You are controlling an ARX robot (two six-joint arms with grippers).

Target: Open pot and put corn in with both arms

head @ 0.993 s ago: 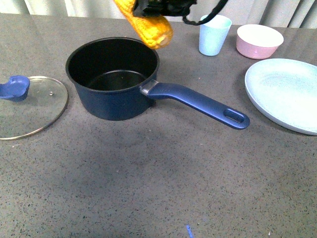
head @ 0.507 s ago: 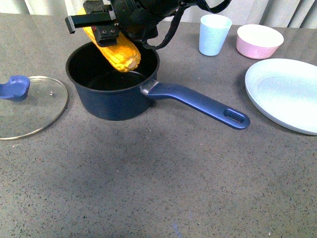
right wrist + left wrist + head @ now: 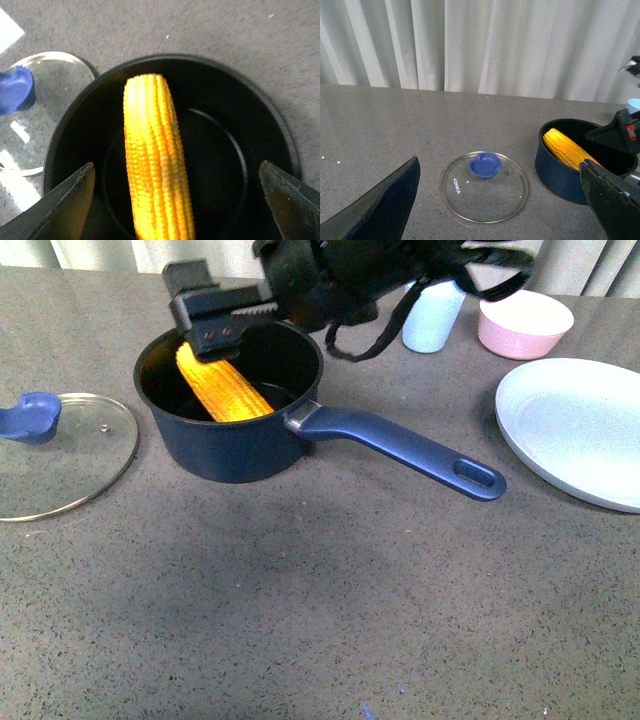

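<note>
Fingers of the right gripper are seen spread wide apart in the right wrist view, one at each lower corner, with nothing clasped between them; in the front view the gripper hangs just above the far rim of the pot. The corn is found inside the pot, released, leaning with one end raised against the inner wall on the side toward the lid and the other end down on the black bottom. In the right wrist view the cob is seen lying across the dark interior, between the parted fingers but not touched by them. The left gripper is likewise held open, its two dark fingers wide apart and empty, raised over the table on the near side of the lid. The glass lid with its blue knob is laid flat on the table just beside the pot, on the left, apart from it. The pot's long blue handle is pointed to the right and toward the front. Behind the right arm a pale blue cup and a pink bowl are set, and a pale plate is placed at the right edge.
</note>
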